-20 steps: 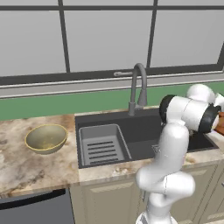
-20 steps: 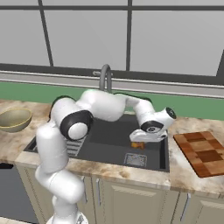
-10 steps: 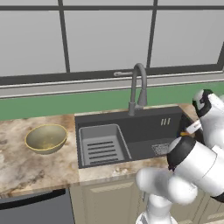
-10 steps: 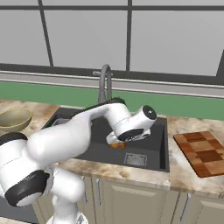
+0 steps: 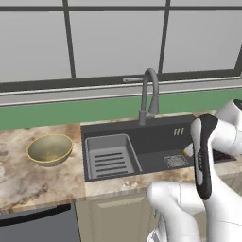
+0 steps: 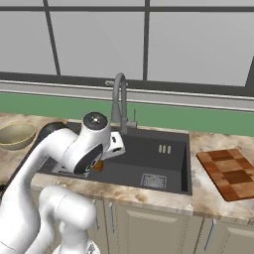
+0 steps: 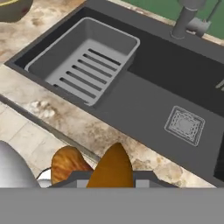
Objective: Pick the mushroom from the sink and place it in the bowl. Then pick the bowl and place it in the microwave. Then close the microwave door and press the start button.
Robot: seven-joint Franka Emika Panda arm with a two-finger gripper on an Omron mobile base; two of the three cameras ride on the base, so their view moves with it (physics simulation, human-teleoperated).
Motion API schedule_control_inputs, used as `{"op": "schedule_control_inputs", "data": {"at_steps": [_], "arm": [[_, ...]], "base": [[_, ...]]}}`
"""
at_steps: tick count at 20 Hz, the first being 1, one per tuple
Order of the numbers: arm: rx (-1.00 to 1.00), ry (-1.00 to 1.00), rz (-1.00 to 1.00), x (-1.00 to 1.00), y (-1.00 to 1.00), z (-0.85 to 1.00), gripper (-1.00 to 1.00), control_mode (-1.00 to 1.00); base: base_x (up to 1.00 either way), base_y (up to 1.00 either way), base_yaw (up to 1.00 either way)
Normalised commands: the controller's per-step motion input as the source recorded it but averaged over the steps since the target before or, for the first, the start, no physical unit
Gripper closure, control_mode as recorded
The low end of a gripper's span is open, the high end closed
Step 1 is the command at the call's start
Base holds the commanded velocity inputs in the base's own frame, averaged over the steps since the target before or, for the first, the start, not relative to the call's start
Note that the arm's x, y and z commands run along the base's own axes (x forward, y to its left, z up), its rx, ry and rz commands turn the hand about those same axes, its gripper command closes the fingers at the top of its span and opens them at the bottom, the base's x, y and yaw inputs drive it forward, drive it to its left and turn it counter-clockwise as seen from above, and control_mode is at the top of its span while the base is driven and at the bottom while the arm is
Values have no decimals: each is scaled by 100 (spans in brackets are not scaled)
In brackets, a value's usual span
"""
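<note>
The mushroom (image 7: 111, 168), an orange-brown lump, sits in my gripper (image 6: 100, 162), which is shut on it. In the right base view the mushroom (image 6: 98, 166) hangs under my hand above the front left part of the sink (image 6: 163, 163). The hand view looks down past it onto the dark basin (image 7: 166, 87) and the ribbed drainer tray (image 7: 85, 57). The tan bowl (image 5: 49, 149) stands empty on the counter left of the sink (image 5: 156, 137), well apart from my hand. The bowl (image 6: 15, 135) also appears at the left edge of the right base view.
A curved grey faucet (image 5: 149, 94) rises behind the basin. A wooden cutting board (image 6: 230, 173) lies on the counter to the right. Marbled counter (image 5: 28, 179) surrounds the bowl, a green wall strip and windows run behind, and the square drain (image 7: 185, 125) sits in the basin floor.
My arm has swung left across the sink with the mushroom in the gripper, from the right side of the basin to its front left. The bowl has not moved.
</note>
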Motion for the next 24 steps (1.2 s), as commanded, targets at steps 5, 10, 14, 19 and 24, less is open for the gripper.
{"op": "schedule_control_inputs", "data": {"at_steps": [5,10,14,19,24], "arm": [[-14,1,-10,-58,100,77,100,-100],[-14,0,-11,-14,100,68,100,-100],[-16,0,-9,12,100,58,100,-100],[-7,0,-5,31,100,17,100,-100],[1,0,9,81,83,-2,100,-100]], "base": [[0,0,0],[0,0,0],[0,0,0],[0,0,0],[0,0,0]]}}
